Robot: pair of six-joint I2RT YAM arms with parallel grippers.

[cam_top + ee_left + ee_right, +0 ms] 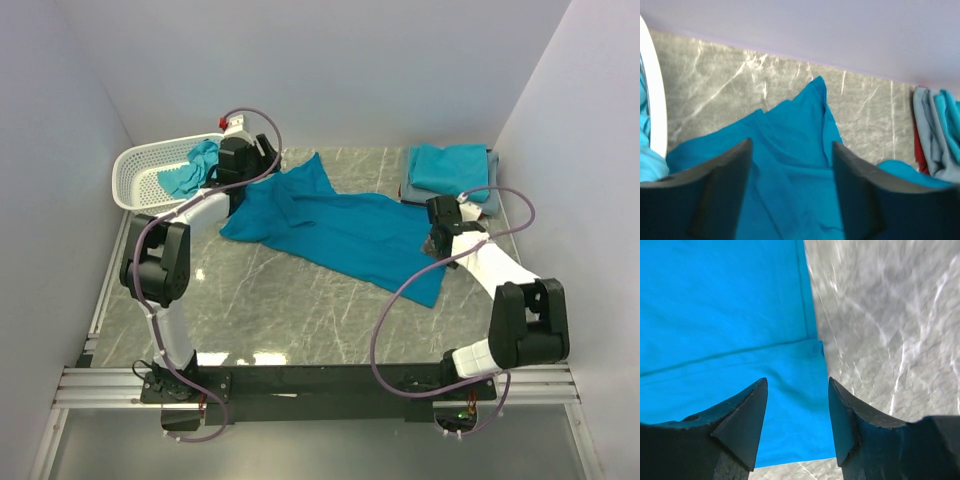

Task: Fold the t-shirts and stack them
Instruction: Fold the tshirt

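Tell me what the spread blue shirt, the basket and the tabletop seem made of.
Blue shirt: soft matte knit fabric, probably cotton; it creases and shows stitched hems. White basket: likely moulded plastic, a rigid lattice wall. Tabletop: grey marble-look surface with white veins and glare; stone or laminate, cannot tell.

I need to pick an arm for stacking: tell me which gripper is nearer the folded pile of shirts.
Right. The right gripper sits just in front of the folded pile; the left gripper is across the table beside the basket.
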